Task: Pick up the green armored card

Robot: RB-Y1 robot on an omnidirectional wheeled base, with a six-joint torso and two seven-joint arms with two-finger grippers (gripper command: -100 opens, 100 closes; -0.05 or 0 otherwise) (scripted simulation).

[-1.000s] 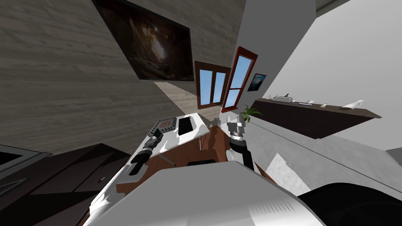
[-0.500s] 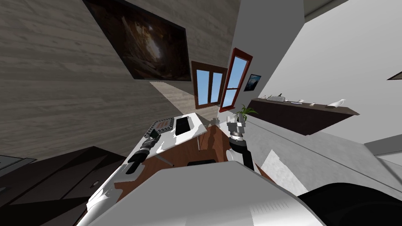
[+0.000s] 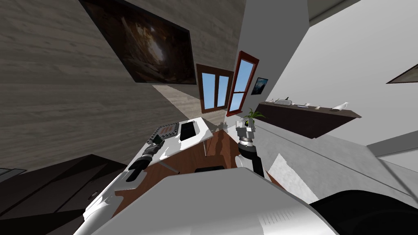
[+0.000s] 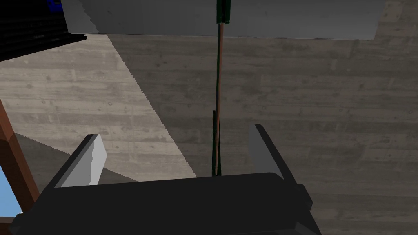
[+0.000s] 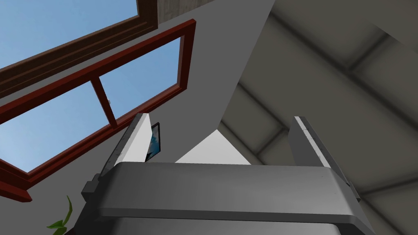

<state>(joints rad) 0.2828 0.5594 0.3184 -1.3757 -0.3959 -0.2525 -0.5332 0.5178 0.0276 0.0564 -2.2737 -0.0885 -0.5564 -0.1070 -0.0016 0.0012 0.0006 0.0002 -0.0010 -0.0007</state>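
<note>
Green card (image 4: 217,102), one only, stands edge-on as a thin green-and-brown line between the two fingers (image 4: 92,163) of the left gripper (image 4: 175,134). It sits nearer one finger than the other, and neither finger visibly touches it. Those fingers are spread apart, released. In the head view this gripper hangs over the white bench (image 3: 200,138), with one checkered mat (image 3: 167,129) just beyond the fingers and one black rectangular pad (image 3: 187,131) beside the mat. The right gripper (image 5: 221,118) is raised off the bench's far side, its two fingers also spread and grasping nothing.
</note>
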